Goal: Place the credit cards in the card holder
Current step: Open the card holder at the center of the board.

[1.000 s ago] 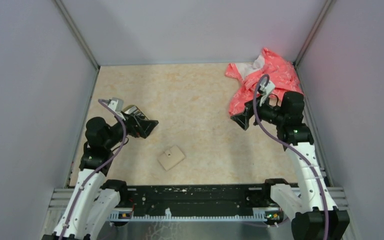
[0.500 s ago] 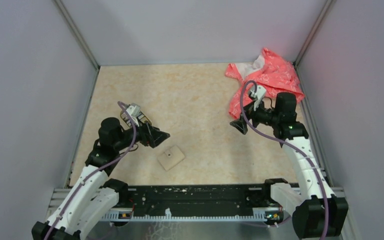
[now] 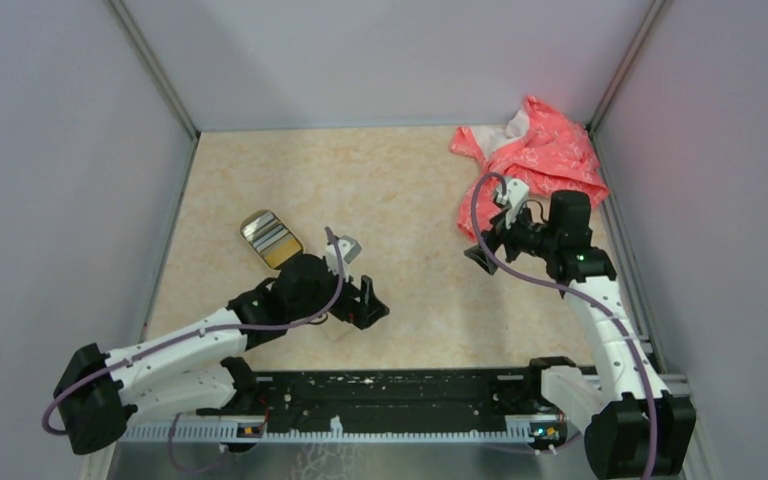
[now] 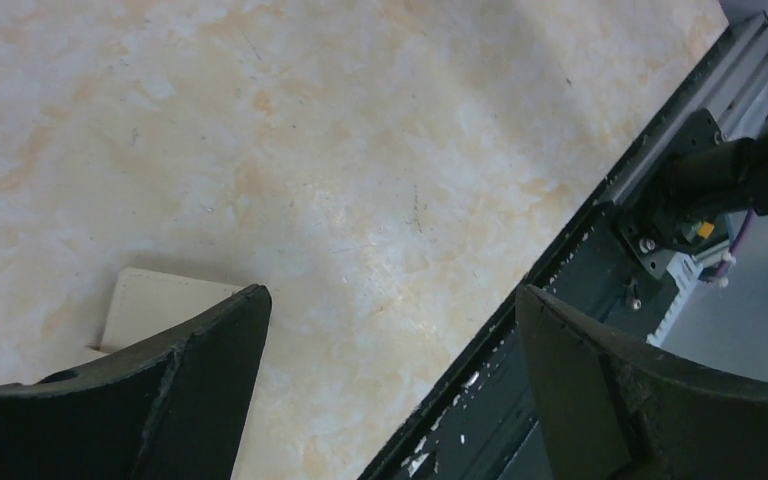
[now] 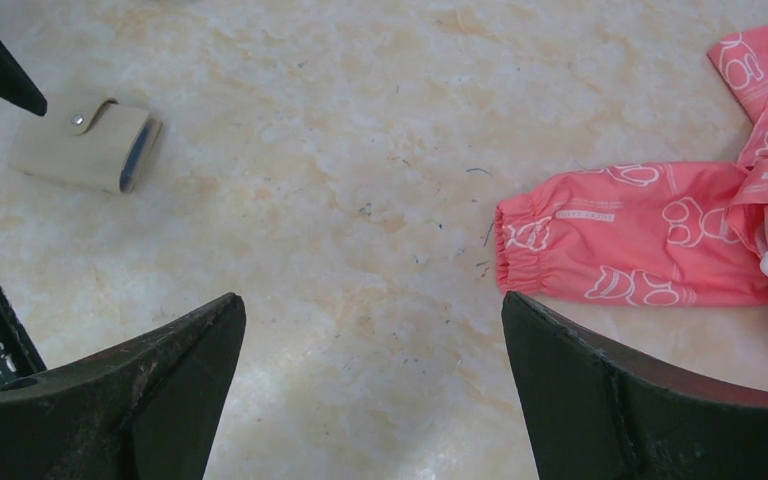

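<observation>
Left claw (image 3: 365, 300) hangs low with its dark jaws spread wide and empty, the small beige snap-fastened folding card holder (image 5: 85, 145) lying flat on the marbled table (image 3: 400, 190), half hidden behind one of its fingers. Beyond that claw, to its far left and apart from it, the striped plastic credit cards (image 3: 272, 240) sit in an oval tan dish (image 3: 249, 219). Right claw (image 5: 370, 300), equally spread and empty, hovers near a crumpled pink patterned garment (image 3: 535, 160).

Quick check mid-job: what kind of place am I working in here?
Likely a lab test cell, not a home: plain panel walls box in a marble-patterned tabletop, and the left arm and right arm are bolted to a black rail at its near edge.
</observation>
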Controlling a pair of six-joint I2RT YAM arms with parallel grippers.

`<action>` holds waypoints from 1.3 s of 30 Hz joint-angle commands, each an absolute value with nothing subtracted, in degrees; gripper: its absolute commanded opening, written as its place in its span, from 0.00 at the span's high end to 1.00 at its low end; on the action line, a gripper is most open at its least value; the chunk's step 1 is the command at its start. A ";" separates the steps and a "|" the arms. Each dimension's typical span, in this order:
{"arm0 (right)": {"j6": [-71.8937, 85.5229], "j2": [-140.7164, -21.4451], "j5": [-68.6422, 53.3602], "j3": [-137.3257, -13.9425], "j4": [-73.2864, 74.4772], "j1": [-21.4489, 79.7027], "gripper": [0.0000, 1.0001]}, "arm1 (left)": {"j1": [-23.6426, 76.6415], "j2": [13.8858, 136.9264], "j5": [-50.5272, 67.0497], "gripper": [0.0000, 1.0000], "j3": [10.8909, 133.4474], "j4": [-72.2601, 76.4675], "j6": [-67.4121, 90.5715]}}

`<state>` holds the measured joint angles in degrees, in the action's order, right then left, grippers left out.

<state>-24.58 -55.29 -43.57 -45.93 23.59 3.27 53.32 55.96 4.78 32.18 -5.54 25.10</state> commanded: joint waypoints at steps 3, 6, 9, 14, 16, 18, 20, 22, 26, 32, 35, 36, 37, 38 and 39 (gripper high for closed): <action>-27.71 -53.38 -42.43 -45.52 23.18 3.78 0.01 | 53.53 53.41 -1.50 0.02 25.48 9.71 29.12; -28.62 -53.19 -43.04 -45.14 23.30 3.78 0.01 | 53.53 52.12 -4.30 0.01 21.12 13.06 33.06; -29.06 -53.14 -43.51 -44.32 22.80 3.80 0.02 | 53.54 50.76 -3.93 0.01 17.01 16.20 35.77; -30.77 -53.36 -44.92 -43.68 23.24 3.78 0.03 | 53.53 48.61 -5.64 0.01 12.90 18.80 40.34; -31.62 -53.29 -45.80 -43.64 23.71 3.78 0.03 | 53.53 48.12 -6.32 0.01 12.16 18.72 40.99; -32.26 -53.18 -46.35 -43.66 24.18 3.79 0.03 | 53.53 47.95 -6.66 0.01 11.73 18.55 41.37; -32.58 -53.11 -46.68 -43.75 24.64 3.78 0.03 | 53.53 47.90 -6.81 0.01 11.69 18.35 41.63; -32.90 -53.10 -47.20 -43.98 25.05 3.78 0.03 | 53.53 47.95 -6.98 0.01 11.89 18.04 41.78; -33.06 -53.14 -49.51 -44.61 26.52 3.78 0.02 | 53.53 47.84 -7.52 0.01 12.04 17.68 41.94; -29.85 -53.50 -58.85 -44.34 26.36 4.26 0.02 | 53.53 44.57 -9.14 0.01 11.35 16.83 41.59; -29.20 -53.63 -58.77 -44.24 25.85 4.62 0.02 | 53.53 42.51 -10.54 0.01 10.61 15.62 41.55; -29.13 -53.86 -57.85 -44.36 25.93 4.72 0.02 | 53.50 42.06 -11.46 0.01 10.68 14.54 41.48; -29.13 -54.02 -57.02 -44.57 26.06 4.81 0.02 | 53.52 41.72 -12.43 0.01 11.09 12.97 41.09; -29.10 -54.11 -56.39 -44.68 26.14 4.83 0.02 | 53.53 41.59 -13.62 0.01 11.76 10.85 40.63; -29.11 -54.14 -56.00 -44.81 26.21 4.88 0.02 | 53.53 41.70 -15.25 0.01 12.62 8.21 40.28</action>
<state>-29.74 -54.37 -54.96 -43.48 27.53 4.25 53.28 42.54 -10.00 11.40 14.41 41.17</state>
